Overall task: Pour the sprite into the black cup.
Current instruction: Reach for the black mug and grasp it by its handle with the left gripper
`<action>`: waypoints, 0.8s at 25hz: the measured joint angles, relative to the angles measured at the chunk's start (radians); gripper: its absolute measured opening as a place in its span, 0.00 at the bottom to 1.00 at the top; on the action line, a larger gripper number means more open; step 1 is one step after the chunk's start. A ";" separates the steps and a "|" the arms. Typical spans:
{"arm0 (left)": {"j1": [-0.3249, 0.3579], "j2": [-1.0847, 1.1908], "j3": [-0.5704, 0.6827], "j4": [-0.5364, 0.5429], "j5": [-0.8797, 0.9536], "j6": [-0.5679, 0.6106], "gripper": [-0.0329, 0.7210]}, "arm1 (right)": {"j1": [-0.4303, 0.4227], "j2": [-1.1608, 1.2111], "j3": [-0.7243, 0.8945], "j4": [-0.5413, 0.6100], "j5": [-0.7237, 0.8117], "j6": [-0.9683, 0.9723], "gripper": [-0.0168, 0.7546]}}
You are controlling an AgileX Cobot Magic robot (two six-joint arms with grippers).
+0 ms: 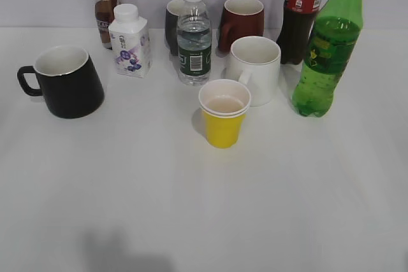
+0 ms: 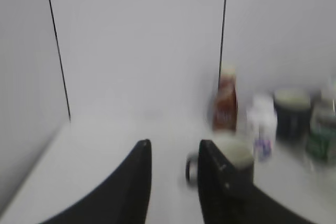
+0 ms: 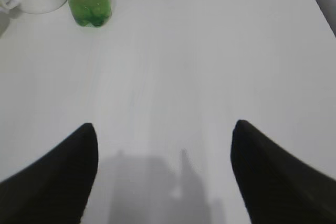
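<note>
The sprite, a tall green bottle with a green-and-yellow label, stands upright at the right of the table; its base shows at the top left of the right wrist view. The black cup, wide with a white inside and a handle to the left, stands at the left; in the blurred left wrist view it is partly hidden behind the right finger. My left gripper is open and empty. My right gripper is open wide and empty, well short of the sprite. Neither gripper shows in the exterior view.
A yellow paper cup, a white mug, a water bottle, a milk carton, a brown drink bottle, a dark mug, a maroon mug and a cola bottle stand on the white table.
</note>
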 joint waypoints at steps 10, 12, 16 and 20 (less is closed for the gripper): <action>0.000 0.219 0.332 0.107 -0.751 0.000 0.37 | 0.000 0.000 0.000 0.000 0.000 0.000 0.79; 0.000 0.342 0.391 0.107 -0.851 0.000 0.37 | 0.000 0.000 0.000 0.000 0.000 0.000 0.79; 0.000 0.631 0.404 0.094 -1.075 0.000 0.38 | 0.000 0.000 0.000 0.000 0.000 0.000 0.79; 0.000 0.975 0.388 0.092 -1.327 0.000 0.39 | 0.000 0.000 0.000 0.000 0.000 0.000 0.79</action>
